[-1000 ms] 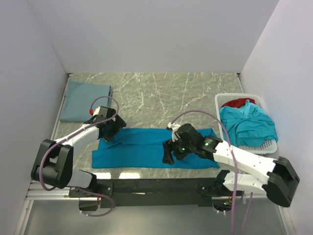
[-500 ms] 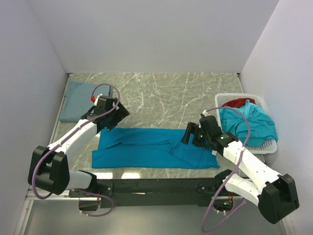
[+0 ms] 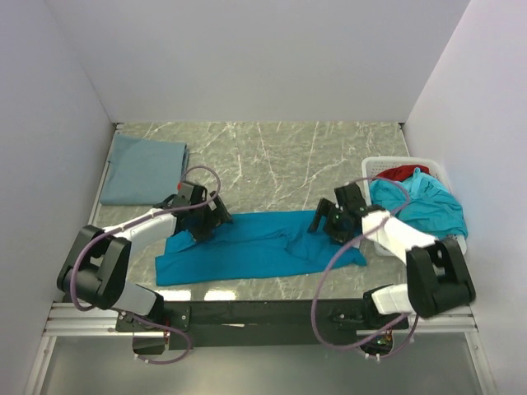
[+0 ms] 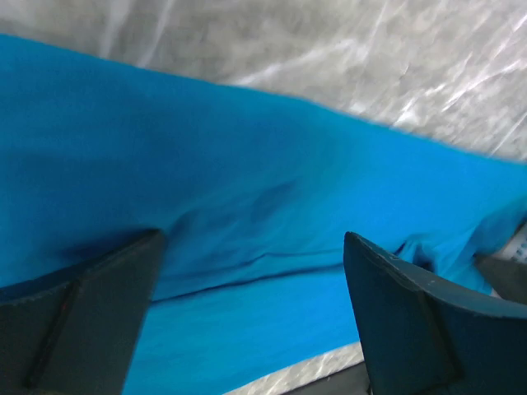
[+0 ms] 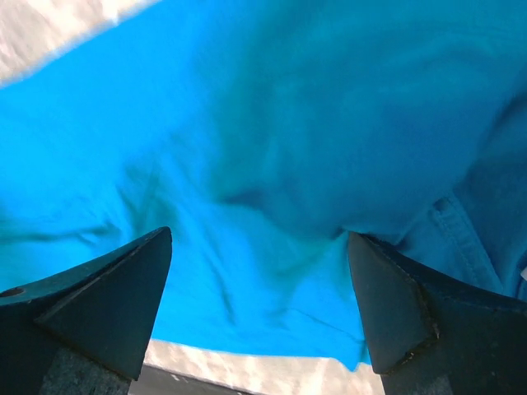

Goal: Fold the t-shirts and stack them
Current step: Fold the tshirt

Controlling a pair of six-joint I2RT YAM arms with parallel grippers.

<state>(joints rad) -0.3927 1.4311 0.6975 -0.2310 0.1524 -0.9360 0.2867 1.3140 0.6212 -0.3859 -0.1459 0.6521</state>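
Observation:
A bright teal-blue t-shirt [image 3: 255,247] lies folded into a long strip across the near table, rumpled at its right end. My left gripper [image 3: 212,216] is open, just above the strip's far left edge; the left wrist view shows the cloth [image 4: 247,214] between its wide-apart fingers [image 4: 412,321]. My right gripper [image 3: 323,222] is open over the strip's far right part; the right wrist view shows wrinkled cloth [image 5: 272,181] between its fingers [image 5: 107,296]. A folded grey-blue t-shirt [image 3: 142,169] lies at the far left. More teal shirts [image 3: 420,206] and a red one [image 3: 401,173] fill the basket.
The white perforated basket [image 3: 449,245] stands at the right edge of the marble table [image 3: 272,156]. White walls close in the left, far and right sides. The arm bases and a black rail [image 3: 263,313] run along the near edge.
The right gripper has swung from the strip's middle to its right end and the left has stayed near the left edge. The strip is now rumpled, its right end pulled inward.

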